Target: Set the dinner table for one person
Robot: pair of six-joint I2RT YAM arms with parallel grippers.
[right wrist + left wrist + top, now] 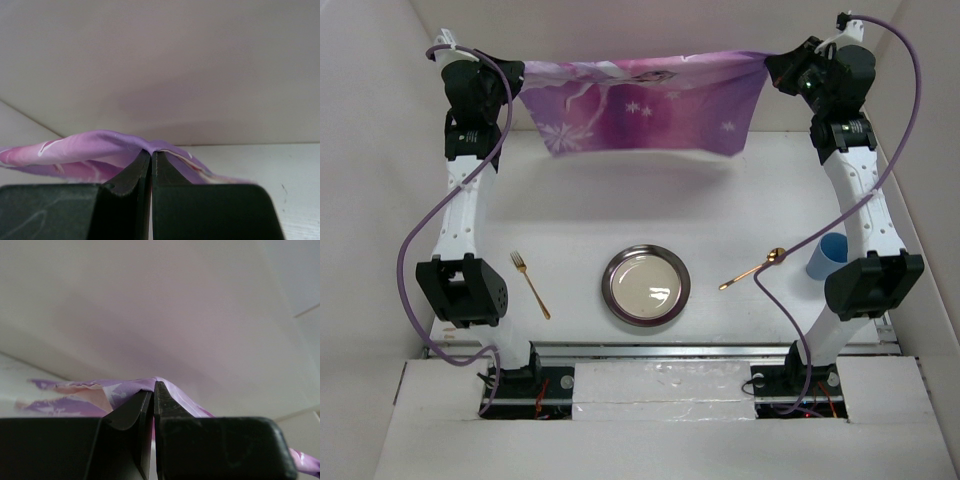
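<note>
At far left, the left gripper (516,74) was clamped tight on one top corner of a purple-pink snowflake cloth mat (640,100), its fingers (135,412) pressed together over the fabric. The mat hung stretched across the far side of the dinner table (650,205), a plain white top. Whether the mat's lower edge touched the table was hard to tell. On the table nearer the arms' bases lay a gold fork (530,284), then a round metal plate (646,285) in the middle, then a gold spoon (752,268) lying at an angle, then a blue cup (825,256) close against the right arm. At far right, the right gripper (775,68) pinched the mat's other top corner, jaws closed on the cloth.
</note>
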